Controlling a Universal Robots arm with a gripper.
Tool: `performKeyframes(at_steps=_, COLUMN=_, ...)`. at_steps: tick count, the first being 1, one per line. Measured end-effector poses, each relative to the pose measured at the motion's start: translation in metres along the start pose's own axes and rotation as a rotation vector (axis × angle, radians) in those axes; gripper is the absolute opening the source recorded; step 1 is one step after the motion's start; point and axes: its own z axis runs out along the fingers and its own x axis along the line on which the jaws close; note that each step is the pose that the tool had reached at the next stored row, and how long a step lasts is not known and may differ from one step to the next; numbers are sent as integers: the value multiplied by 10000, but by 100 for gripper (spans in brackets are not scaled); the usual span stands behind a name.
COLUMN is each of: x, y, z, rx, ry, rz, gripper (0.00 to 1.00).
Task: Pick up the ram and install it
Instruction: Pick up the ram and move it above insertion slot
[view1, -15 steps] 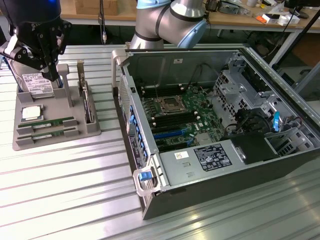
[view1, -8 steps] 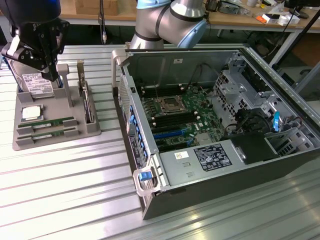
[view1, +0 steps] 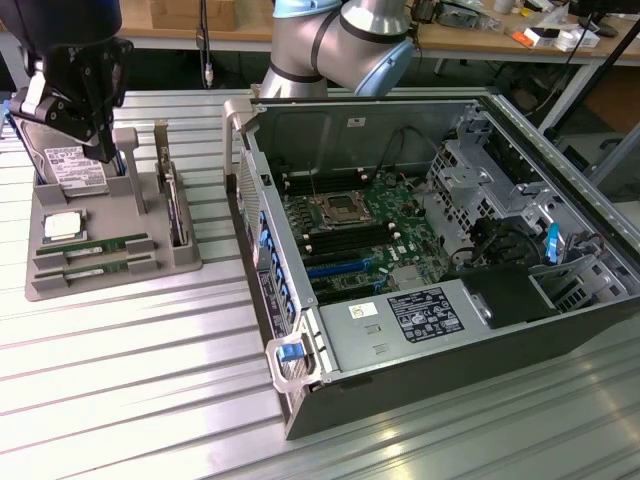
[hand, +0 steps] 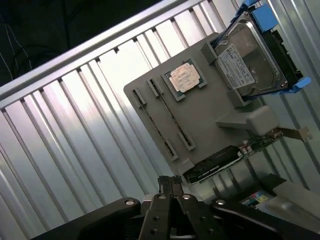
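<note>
Two ram sticks lie side by side in slots of the grey holder tray (view1: 190, 262). They are thin green boards, one (view1: 98, 246) just behind the other (view1: 95, 264). In the wrist view they run as two narrow lines across the tray, one ram stick (hand: 171, 116) beside the other (hand: 156, 125). My black gripper (view1: 98, 145) hangs high over the back of the tray, above the hard drive (view1: 68, 165). It is shut with nothing between its fingers (hand: 170, 183) and well clear of the ram.
The tray also holds a square silver CPU (view1: 62, 226) and an upright expansion card (view1: 176, 205). The open computer case (view1: 420, 395) stands to the exterior view's right of the tray. Its motherboard's memory slots (view1: 345, 242) are exposed. Everything rests on a ribbed metal table (view1: 130, 380).
</note>
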Motion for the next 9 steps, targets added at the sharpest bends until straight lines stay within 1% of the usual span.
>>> performKeyframes(at_steps=2, x=0, y=0, z=0, rx=-7, ry=13, rz=-287, gripper=11)
performKeyframes(at_steps=7, x=0, y=0, z=0, rx=-18, ry=33, rz=-739, gripper=11)
performKeyframes(at_steps=9, x=0, y=0, z=0, rx=-27, ry=48, rz=-1100, gripper=11)
